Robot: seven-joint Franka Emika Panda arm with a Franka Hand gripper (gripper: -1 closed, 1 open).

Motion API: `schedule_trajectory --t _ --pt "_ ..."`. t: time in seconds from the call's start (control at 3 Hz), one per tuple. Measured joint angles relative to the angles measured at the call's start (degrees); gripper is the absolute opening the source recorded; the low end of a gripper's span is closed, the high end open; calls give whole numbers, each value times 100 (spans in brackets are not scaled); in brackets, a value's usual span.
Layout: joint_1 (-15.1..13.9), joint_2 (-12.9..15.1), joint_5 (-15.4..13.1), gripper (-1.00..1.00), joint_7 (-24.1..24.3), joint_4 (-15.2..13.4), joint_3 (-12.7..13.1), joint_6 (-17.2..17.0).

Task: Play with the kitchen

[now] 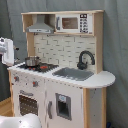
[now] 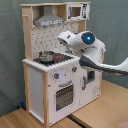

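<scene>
White arm casing blocks your sight of the end effector (image 2: 64, 38) in the second exterior view, so you cannot tell its opening or any hold. It seems to hang beside the small pot (image 2: 46, 55) on the hob. Behind, the kitchen (image 1: 60, 70) stands upright on the wooden floor, pegboard and grey hood on top.

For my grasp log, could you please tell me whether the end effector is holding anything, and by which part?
It cannot be told. In both exterior views the arm reaches toward the pot on the kitchen hob, but the end effector's tip is hidden.
</scene>
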Motion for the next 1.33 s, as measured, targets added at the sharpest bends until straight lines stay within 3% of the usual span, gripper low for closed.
schedule_trajectory --t 1.33 --pt "-887 776 885 100 -103 1310 464 -1578"
